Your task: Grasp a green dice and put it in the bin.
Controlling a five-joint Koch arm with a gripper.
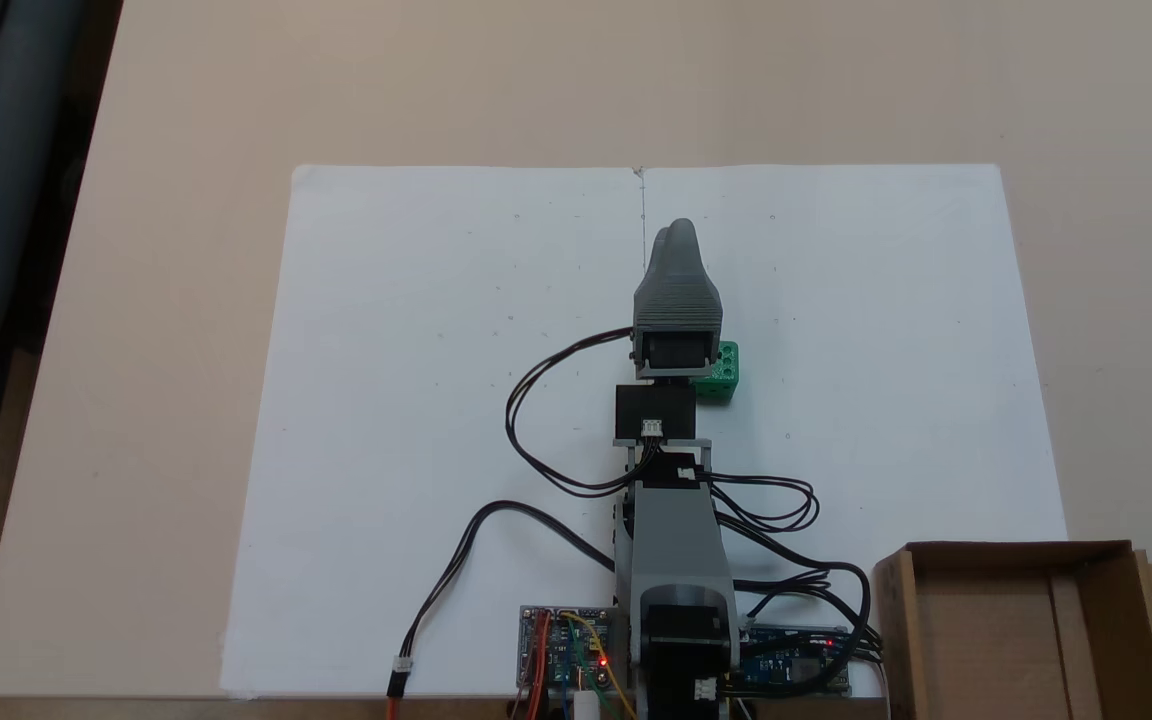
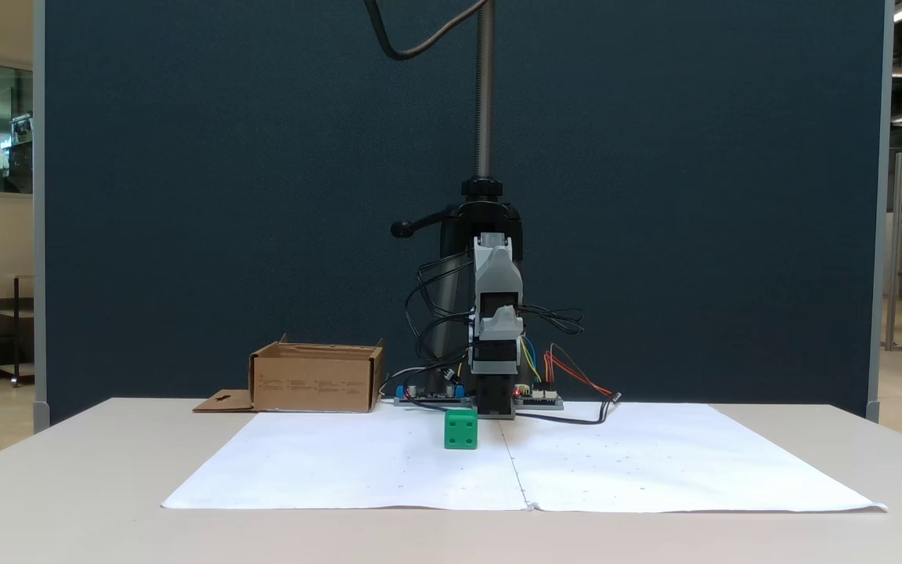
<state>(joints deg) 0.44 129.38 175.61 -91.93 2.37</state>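
The green dice (image 1: 721,374) rests on the white paper, partly tucked under the right side of my gripper's motor block in a fixed view from above. From the front it stands free on the paper (image 2: 460,429), just left of the arm's base. My gripper (image 1: 680,232) points out over the paper, raised above the sheet with its two grey jaws partly open and holding nothing. From the front the gripper (image 2: 499,317) faces the camera, well above the dice. The bin (image 1: 996,620) is a brown cardboard box beside the arm's base, seen at the left in the front view (image 2: 314,384).
Two white sheets (image 1: 436,400) cover the table's middle. Black cables (image 1: 536,400) loop left and right of the arm. Circuit boards (image 1: 566,650) lie at the base. A camera pole (image 2: 485,86) and a dark blue partition (image 2: 224,196) stand behind the arm.
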